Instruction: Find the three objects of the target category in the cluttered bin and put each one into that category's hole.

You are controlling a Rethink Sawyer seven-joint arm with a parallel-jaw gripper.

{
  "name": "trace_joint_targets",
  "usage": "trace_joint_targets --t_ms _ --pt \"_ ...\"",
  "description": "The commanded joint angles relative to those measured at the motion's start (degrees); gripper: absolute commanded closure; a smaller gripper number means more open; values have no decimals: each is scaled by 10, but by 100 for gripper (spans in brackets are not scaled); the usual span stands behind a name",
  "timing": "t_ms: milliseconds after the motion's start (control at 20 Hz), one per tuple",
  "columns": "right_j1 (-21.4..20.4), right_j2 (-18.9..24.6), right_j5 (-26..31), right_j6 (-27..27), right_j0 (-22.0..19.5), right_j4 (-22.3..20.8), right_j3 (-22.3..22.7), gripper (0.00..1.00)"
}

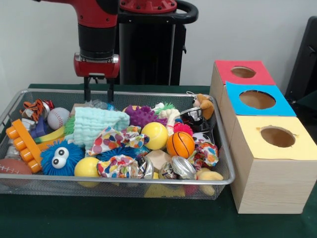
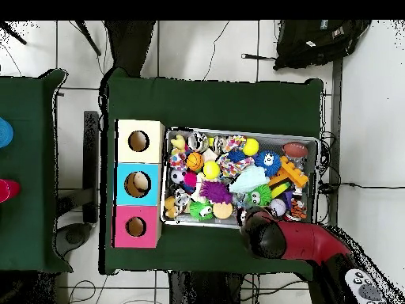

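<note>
The gripper point(image 1: 99, 92) is seen at the upper left of the front view, fingers spread and empty, above the wire bin point(image 1: 119, 184); three holed boxes point(image 1: 274, 163) are placed at right.

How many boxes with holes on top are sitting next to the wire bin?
3, in a row beside the wire bin: the yellow-topped box nearest the camera, the blue-topped box in the middle, the red-topped box farthest back.
</note>
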Motion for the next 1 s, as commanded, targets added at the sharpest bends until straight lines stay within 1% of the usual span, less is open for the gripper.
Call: trace_joint_targets --t_ms 50,350,750,1000 --pt "28 42 -7 4 -7 -33 -51 0" --pt "33 41 -17 2 -15 -42 -52 0" --pt "33 52 -11 -11 -32 -51 -57 0" --pt "36 49 -17 -3 -30 -57 -61 0"
